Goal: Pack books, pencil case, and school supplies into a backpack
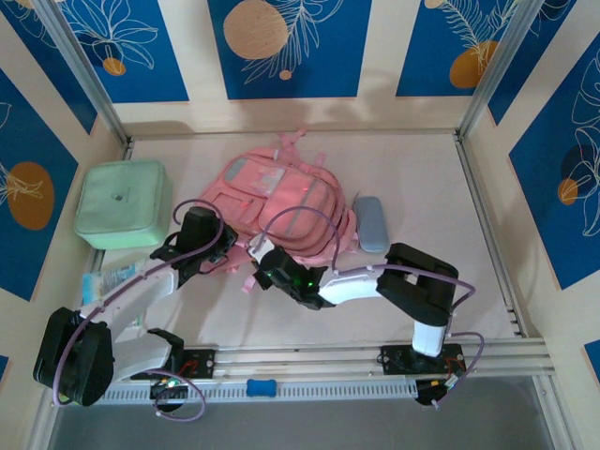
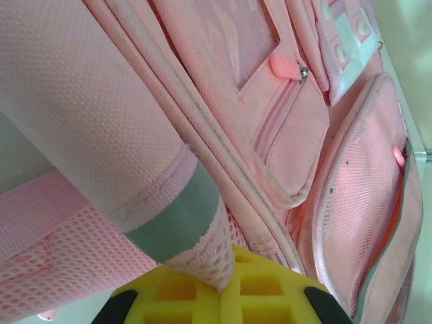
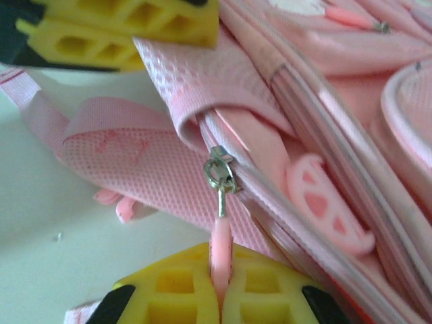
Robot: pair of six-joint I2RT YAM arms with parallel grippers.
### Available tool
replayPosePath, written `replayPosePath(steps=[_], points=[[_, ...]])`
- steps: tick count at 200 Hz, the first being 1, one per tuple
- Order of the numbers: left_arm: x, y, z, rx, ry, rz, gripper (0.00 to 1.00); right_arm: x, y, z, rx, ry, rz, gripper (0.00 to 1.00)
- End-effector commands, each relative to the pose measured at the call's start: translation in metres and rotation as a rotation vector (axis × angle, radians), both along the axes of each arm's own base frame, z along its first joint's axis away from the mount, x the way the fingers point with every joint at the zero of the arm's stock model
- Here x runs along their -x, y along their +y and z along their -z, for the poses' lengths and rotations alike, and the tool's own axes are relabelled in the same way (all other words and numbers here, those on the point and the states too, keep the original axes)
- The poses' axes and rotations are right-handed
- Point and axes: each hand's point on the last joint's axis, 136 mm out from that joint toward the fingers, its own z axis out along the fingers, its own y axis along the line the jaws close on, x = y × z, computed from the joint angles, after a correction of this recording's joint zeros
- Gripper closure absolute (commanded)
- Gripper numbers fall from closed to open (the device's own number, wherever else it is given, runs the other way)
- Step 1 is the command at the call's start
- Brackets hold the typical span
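The pink backpack (image 1: 281, 202) lies flat mid-table with its front pockets up. My left gripper (image 1: 222, 251) (image 2: 226, 287) is shut on a mesh fabric edge with a mint-green band at the backpack's (image 2: 270, 135) near left corner. My right gripper (image 1: 267, 265) (image 3: 221, 283) is shut on the pink zipper pull (image 3: 221, 246). The pull hangs from a metal slider (image 3: 221, 174) on the backpack's (image 3: 324, 101) near edge. The left gripper's yellow fingers (image 3: 121, 27) show close by, at the top left of the right wrist view. The grey-blue pencil case (image 1: 369, 223) lies just right of the backpack. The books are out of view.
A mint-green lidded box (image 1: 122, 203) stands left of the backpack. A pale packet (image 1: 117, 277) lies under the left arm near the left wall. A small blue item (image 1: 262, 386) rests on the front rail. Bare table (image 1: 431, 187) spreads to the right of the pencil case.
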Motion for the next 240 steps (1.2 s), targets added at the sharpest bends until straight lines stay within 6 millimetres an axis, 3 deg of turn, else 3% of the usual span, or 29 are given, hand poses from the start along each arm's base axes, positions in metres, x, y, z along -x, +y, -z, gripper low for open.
replayPosePath(steps=[1, 61, 90, 122, 138, 170, 178, 183, 211, 229, 240], points=[[-0.021, 0.004, -0.03, -0.016, -0.098, -0.017, 1.0, 0.022, -0.022, 0.007, 0.018, 0.129, 0.034, 1.0], [-0.047, 0.015, -0.025, -0.034, -0.077, -0.027, 1.0, 0.042, -0.087, 0.011, 0.111, 0.298, 0.155, 1.0], [-0.061, 0.022, -0.026, -0.057, -0.077, -0.025, 1.0, 0.054, -0.116, 0.005, 0.107, 0.358, 0.157, 1.0], [-0.082, 0.029, -0.018, -0.088, -0.041, -0.005, 1.0, 0.052, -0.153, -0.009, 0.16, 0.356, 0.216, 1.0], [-0.098, 0.024, -0.018, -0.064, -0.055, 0.025, 1.0, 0.053, -0.145, -0.023, 0.148, 0.341, 0.16, 1.0], [-0.126, 0.013, -0.029, -0.085, -0.079, 0.098, 1.0, 0.058, -0.094, -0.041, -0.017, 0.465, 0.025, 1.0], [-0.129, 0.008, -0.034, -0.095, -0.109, 0.14, 0.8, 0.055, -0.086, -0.044, -0.031, 0.477, 0.031, 1.0], [-0.129, 0.006, -0.034, -0.096, -0.11, 0.157, 0.72, 0.052, -0.083, -0.046, -0.04, 0.484, 0.044, 1.0], [-0.104, 0.008, -0.029, -0.111, -0.095, 0.198, 0.52, 0.046, -0.071, -0.047, -0.09, 0.536, 0.061, 1.0], [-0.074, 0.007, -0.023, -0.079, -0.067, 0.201, 0.38, 0.047, -0.07, -0.042, -0.092, 0.557, 0.066, 1.0], [-0.052, 0.005, -0.019, -0.063, -0.045, 0.182, 0.35, 0.049, -0.069, -0.04, -0.099, 0.573, 0.069, 1.0]])
